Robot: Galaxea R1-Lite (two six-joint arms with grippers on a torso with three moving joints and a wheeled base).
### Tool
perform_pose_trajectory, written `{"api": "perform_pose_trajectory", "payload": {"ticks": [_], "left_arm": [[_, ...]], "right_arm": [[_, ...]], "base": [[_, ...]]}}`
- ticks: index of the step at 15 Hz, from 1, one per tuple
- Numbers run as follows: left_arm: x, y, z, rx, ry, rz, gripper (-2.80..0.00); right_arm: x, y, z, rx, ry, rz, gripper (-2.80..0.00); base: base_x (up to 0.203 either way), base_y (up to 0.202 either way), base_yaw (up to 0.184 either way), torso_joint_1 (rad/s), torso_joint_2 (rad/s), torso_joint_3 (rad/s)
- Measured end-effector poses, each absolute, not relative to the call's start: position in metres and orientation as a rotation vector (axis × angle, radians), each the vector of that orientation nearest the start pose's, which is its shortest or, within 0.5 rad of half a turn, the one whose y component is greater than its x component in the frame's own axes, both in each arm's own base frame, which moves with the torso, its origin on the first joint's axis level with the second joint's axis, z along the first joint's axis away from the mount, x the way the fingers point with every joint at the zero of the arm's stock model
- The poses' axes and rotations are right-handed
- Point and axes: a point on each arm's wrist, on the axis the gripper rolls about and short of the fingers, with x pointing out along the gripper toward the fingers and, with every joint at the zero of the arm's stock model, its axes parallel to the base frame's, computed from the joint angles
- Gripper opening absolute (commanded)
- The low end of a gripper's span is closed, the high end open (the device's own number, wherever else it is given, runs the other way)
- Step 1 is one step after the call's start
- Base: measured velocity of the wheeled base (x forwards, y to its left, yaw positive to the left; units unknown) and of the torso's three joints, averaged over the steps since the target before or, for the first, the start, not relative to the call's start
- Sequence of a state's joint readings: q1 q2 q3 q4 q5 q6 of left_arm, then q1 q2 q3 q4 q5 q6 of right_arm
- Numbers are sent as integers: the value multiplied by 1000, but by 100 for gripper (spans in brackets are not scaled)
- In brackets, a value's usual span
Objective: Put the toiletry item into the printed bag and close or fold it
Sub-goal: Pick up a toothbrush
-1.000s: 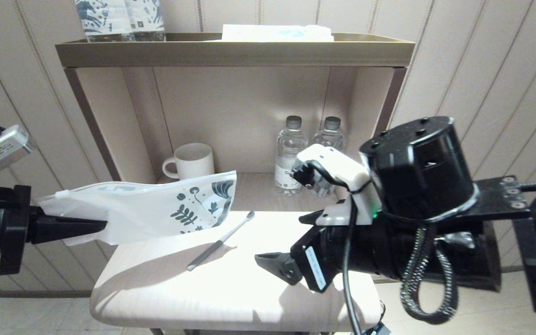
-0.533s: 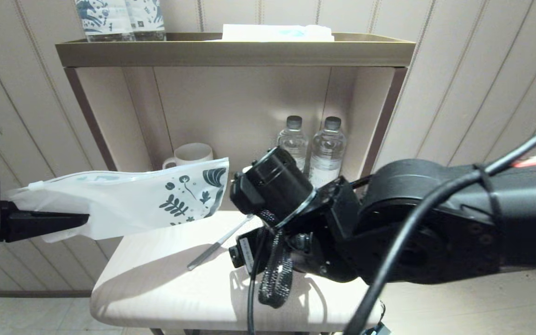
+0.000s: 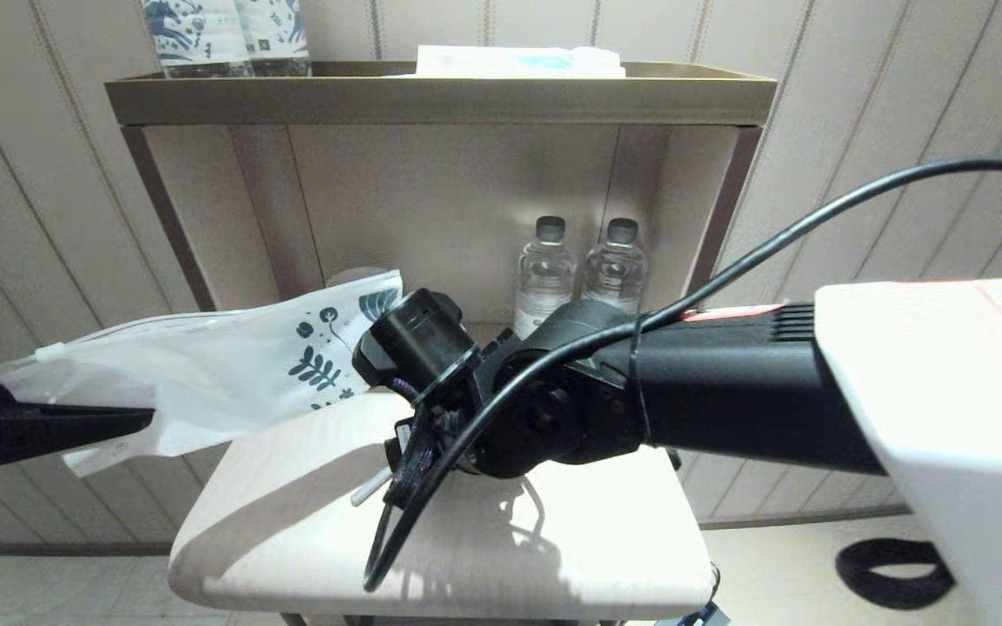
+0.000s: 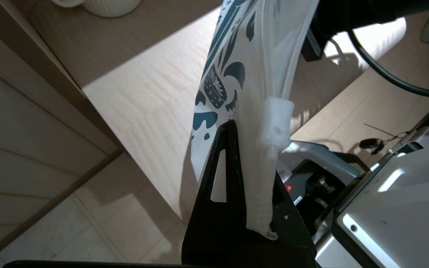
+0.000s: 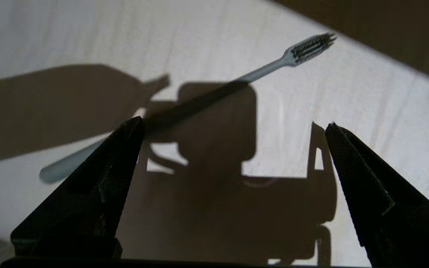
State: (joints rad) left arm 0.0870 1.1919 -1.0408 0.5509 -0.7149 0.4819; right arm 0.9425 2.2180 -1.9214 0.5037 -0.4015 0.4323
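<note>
The slim grey toothbrush (image 5: 263,70) lies flat on the pale wooden table (image 3: 553,556), its dark bristles pointing toward the shelf. In the head view only its handle tip (image 3: 369,489) shows from under my right arm (image 3: 553,409). My right gripper (image 5: 234,124) hangs open just above the table. The toothbrush lies just beyond its fingertips, and the handle passes behind one finger (image 5: 125,149). My left gripper (image 3: 149,417) (image 4: 244,141), off the table's left side, is shut on the zip end of the printed bag (image 3: 205,374) (image 4: 244,67). The bag is held in the air, with its leaf-printed end toward the shelf.
Two water bottles (image 3: 543,278) (image 3: 614,265) stand in the shelf recess behind the table. A white mug (image 4: 102,3) is mostly hidden behind the bag. Navy-printed packs (image 3: 223,35) and a white folded item (image 3: 518,61) rest on the shelf top (image 3: 431,96).
My right arm has swung left and down over the toothbrush, covering most of it in the head view. My left gripper has pulled back left with the bag, whose printed end has risen.
</note>
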Motion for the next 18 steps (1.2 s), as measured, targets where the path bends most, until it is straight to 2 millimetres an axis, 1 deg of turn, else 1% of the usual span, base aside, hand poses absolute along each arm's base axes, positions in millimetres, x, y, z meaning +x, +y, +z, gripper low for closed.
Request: {"api": "perform_pose_trajectory", "payload": {"ticks": [3, 6, 9, 12, 18], "left_arm": [[149, -2, 262, 166, 502, -743, -280], [150, -2, 259, 162, 509, -746, -280], [150, -2, 255, 156, 523, -749, -280], [149, -2, 255, 153, 524, -757, -280], [147, -4, 254, 151, 525, -768, -280]], "right_arm": [[286, 355, 175, -57, 689, 341, 0], [291, 357, 168, -55, 688, 332, 0], [290, 354, 166, -83, 688, 284, 0], [284, 342, 166, -130, 717, 229, 0], [276, 321, 168, -153, 751, 199, 0]], "base": [[0, 0, 0, 0, 0, 0], [0, 0, 0, 0, 0, 0], [0, 0, 0, 0, 0, 0], [0, 0, 0, 0, 0, 0], [0, 0, 0, 0, 0, 0]]}}
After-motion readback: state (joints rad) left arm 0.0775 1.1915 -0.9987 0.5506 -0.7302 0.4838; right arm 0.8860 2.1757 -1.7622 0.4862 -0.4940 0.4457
